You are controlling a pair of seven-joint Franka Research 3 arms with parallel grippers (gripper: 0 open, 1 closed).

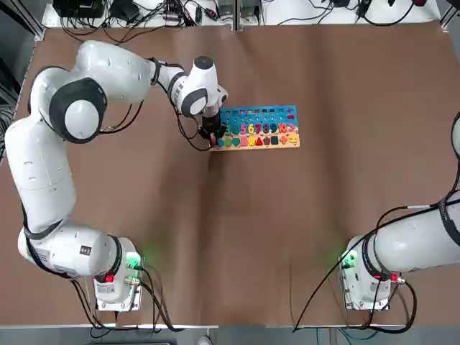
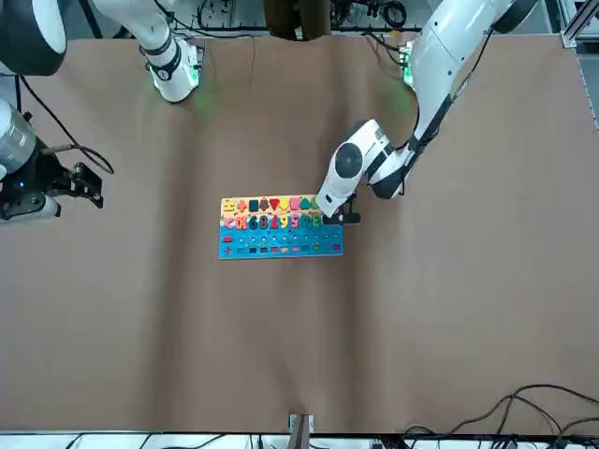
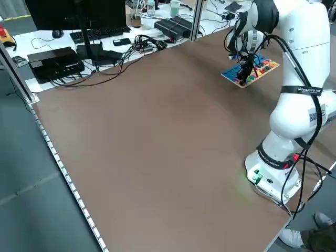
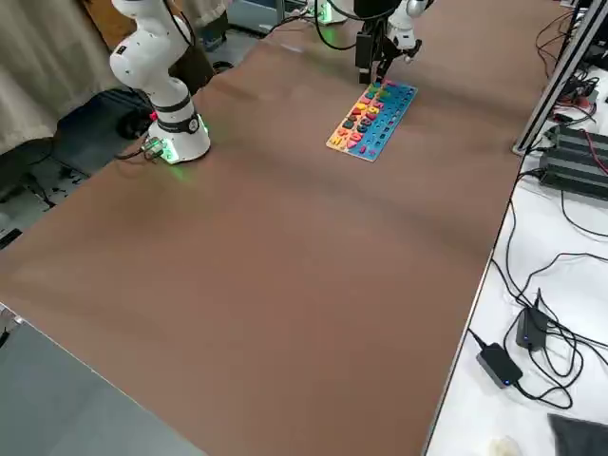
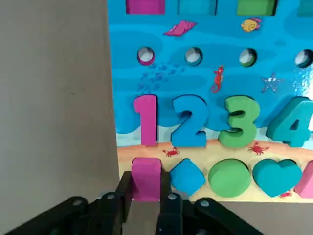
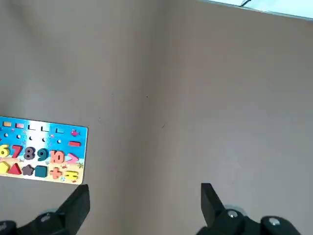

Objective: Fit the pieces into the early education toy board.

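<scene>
Top view: the early education toy board [image 1: 262, 127] lies flat on the brown table [image 1: 237, 215], toward the far half and a little right of centre. It has a blue upper field, a row of coloured numbers and a tan strip of small shapes along the near edge. The left gripper [image 1: 212, 135] points down at the board's left end; the right arm stays low at the right edge.

Front view: the board [image 2: 281, 227] appears turned round, its tan strip away from the camera. The left gripper [image 2: 339, 215] meets its right-hand corner here. The right gripper [image 2: 89, 184] hangs at the picture's left, well apart from the board.

Left side view: the board [image 3: 257, 68] is seen aslant at the far end of the table, with the black fingers [image 3: 243, 73] down on its near corner.

Right side view: the board [image 4: 372, 118] is a narrow bright rectangle; the left gripper [image 4: 369, 68] is at its far end.

Left wrist view: the fingers [image 5: 168, 205] are narrowed on a pink rectangular piece [image 5: 145, 177], held at the corner slot of the tan strip beside a blue diamond [image 5: 188, 176], a green circle [image 5: 230, 175] and a teal heart [image 5: 276, 176]. Above stand 1, 2, 3 and 4.

Right wrist view: the right fingers [image 6: 209, 198] are spread wide over bare table, with the board's other end [image 6: 44, 152] far off.
</scene>
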